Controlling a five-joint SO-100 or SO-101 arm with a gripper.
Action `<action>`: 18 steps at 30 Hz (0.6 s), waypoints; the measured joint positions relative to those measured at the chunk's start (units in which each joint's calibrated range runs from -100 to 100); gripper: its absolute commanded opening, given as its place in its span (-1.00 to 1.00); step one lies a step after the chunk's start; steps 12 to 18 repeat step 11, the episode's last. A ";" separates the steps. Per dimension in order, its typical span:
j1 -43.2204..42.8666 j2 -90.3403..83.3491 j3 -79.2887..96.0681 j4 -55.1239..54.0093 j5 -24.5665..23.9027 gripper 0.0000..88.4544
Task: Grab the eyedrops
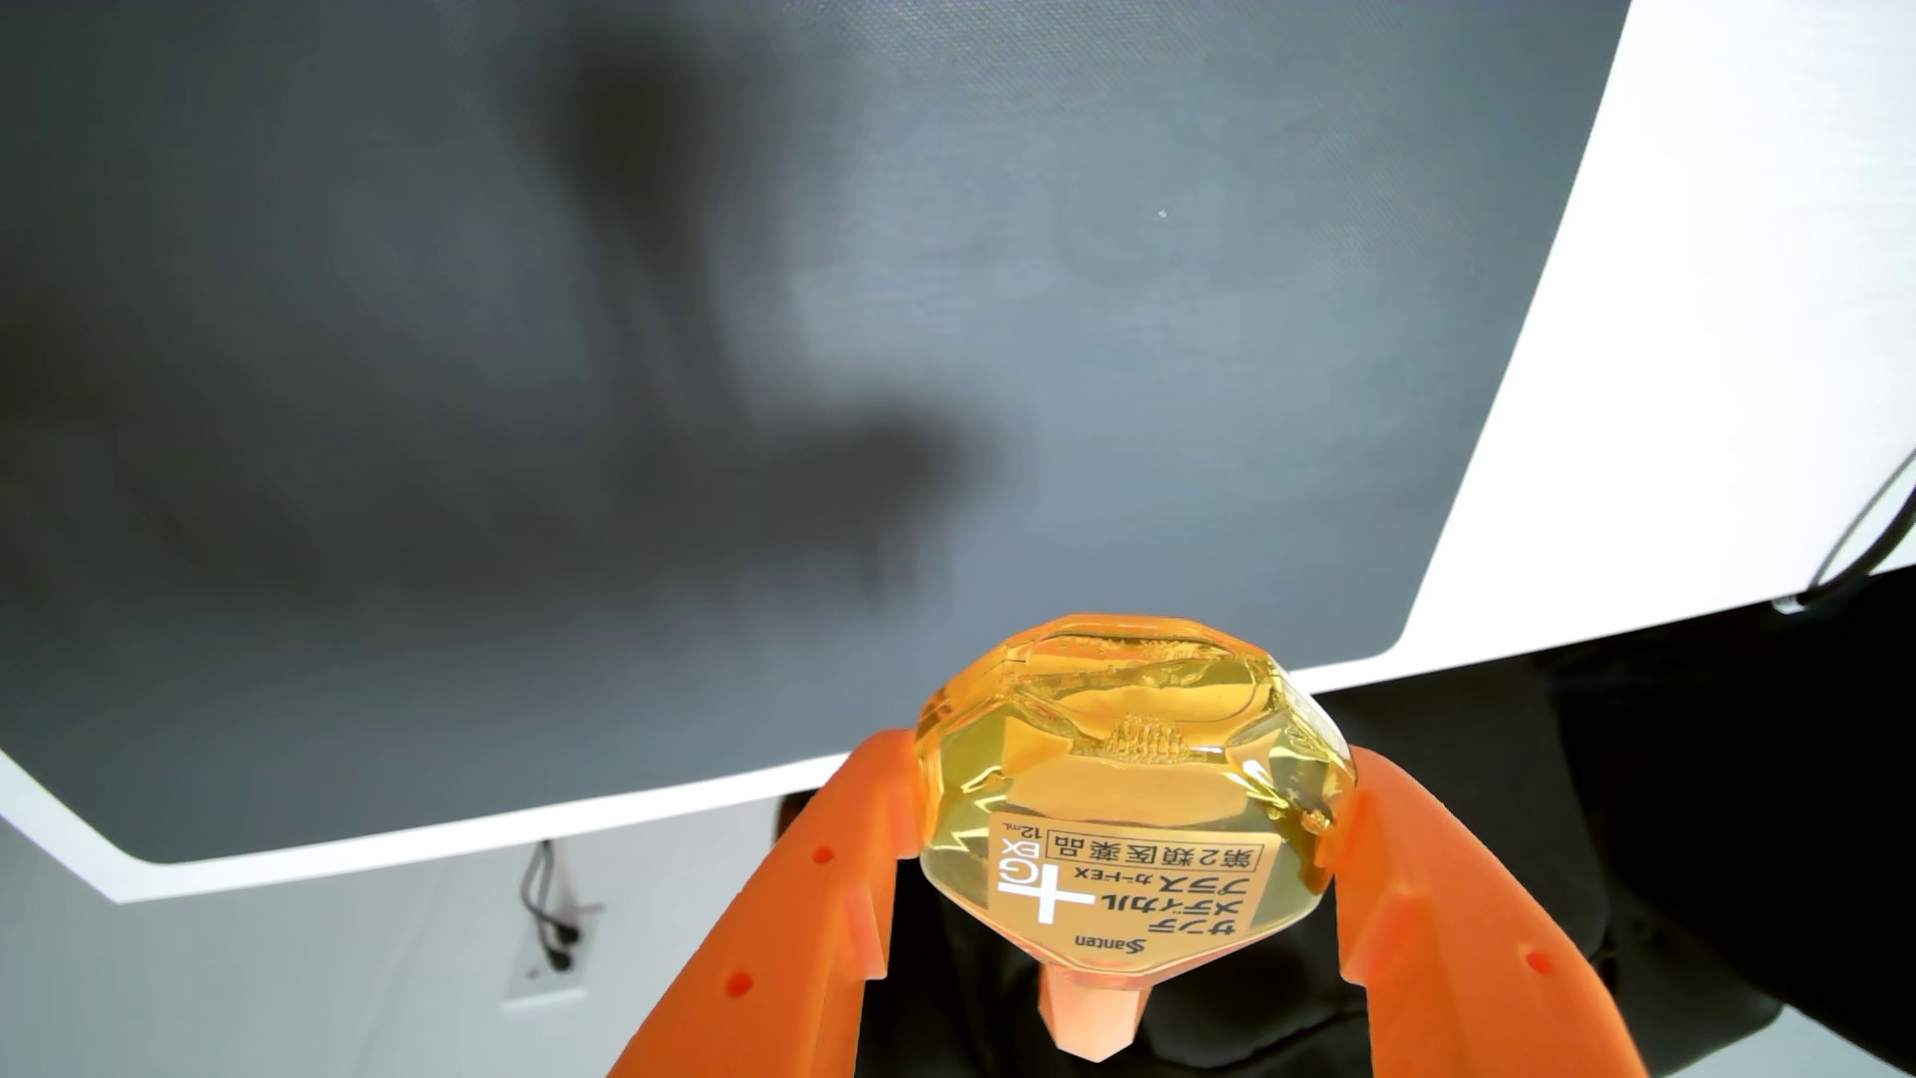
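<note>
The eyedrops (1130,809) are a small faceted bottle of clear yellow liquid with a gold label in Japanese print and a pale orange cap pointing toward the camera. My gripper (1130,772) has two orange fingers (819,881), one pressed against each side of the bottle. It holds the bottle up in the air, above the near edge of the dark grey mat (726,363), with the bottle's flat base facing away from the camera.
The mat lies on a white table (1711,311), and the arm's shadow falls across it. A black cable (1866,529) runs off the table at right. Below the table edge are a pale floor, a wall outlet with a plug (555,933), and a dark shape at right.
</note>
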State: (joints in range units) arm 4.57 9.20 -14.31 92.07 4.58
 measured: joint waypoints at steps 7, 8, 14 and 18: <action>-0.22 0.00 0.00 -0.17 -0.31 -0.99; -0.37 0.00 0.00 -0.17 -0.31 -0.99; -0.90 0.00 0.00 -0.17 -0.52 -0.99; -0.90 0.00 0.00 -0.17 -0.52 -0.99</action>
